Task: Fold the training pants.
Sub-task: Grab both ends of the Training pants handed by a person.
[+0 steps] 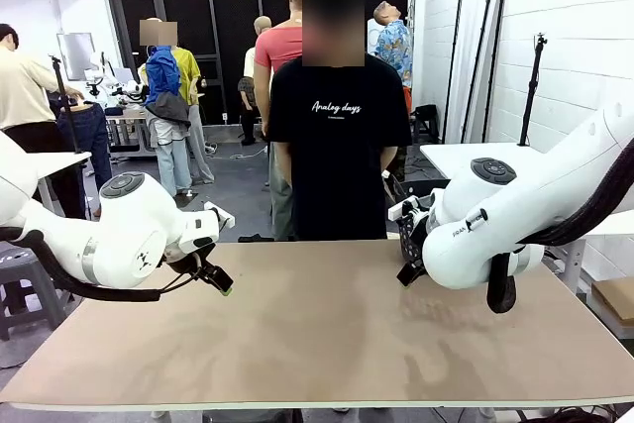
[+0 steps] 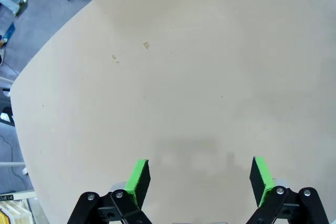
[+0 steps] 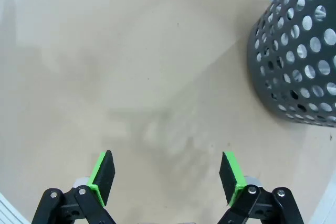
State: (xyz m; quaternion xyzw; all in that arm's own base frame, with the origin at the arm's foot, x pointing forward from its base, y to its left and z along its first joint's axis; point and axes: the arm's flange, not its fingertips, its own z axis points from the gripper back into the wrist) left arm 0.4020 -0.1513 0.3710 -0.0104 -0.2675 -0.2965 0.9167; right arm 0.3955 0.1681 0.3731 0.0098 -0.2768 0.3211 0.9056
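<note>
Front view: flat tan wooden table [image 1: 327,344] before me.
My left gripper [image 2: 199,176], right gripper [image 3: 168,174] both spread wide above it.

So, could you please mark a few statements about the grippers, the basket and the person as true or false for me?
1. The left gripper is open above the table. True.
2. The right gripper is shut on a piece of cloth. False: its jaws stand open with nothing between them.
3. The basket near the right gripper is dark with round holes in its wall. True.
4. The person is leaning over the table with both hands flat on it. False: the person stands upright behind the far edge, with their hands off the table.
</note>
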